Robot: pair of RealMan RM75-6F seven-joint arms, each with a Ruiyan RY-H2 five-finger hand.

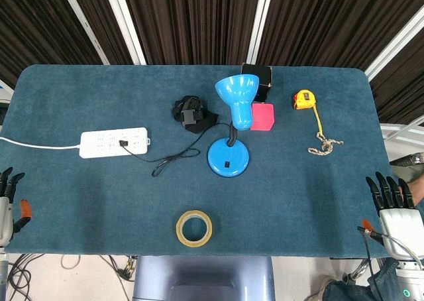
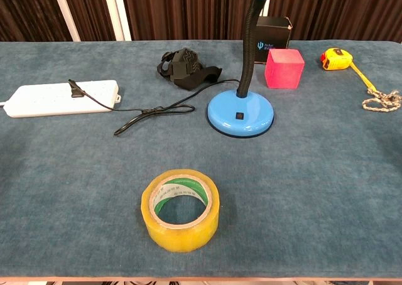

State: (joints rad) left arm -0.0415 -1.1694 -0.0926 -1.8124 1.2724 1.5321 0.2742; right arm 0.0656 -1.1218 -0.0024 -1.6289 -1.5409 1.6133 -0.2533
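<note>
Head view: tape roll between hands.

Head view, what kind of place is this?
Probably a robot test bench, not a home: a table covered in blue cloth, dark curtains behind, and unrelated items laid out apart, like a desk lamp and tape roll.

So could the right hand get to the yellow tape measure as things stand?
Probably yes. The right hand is open at the table edge, and only bare cloth and the knotted cord lie between it and the tape measure.
</note>
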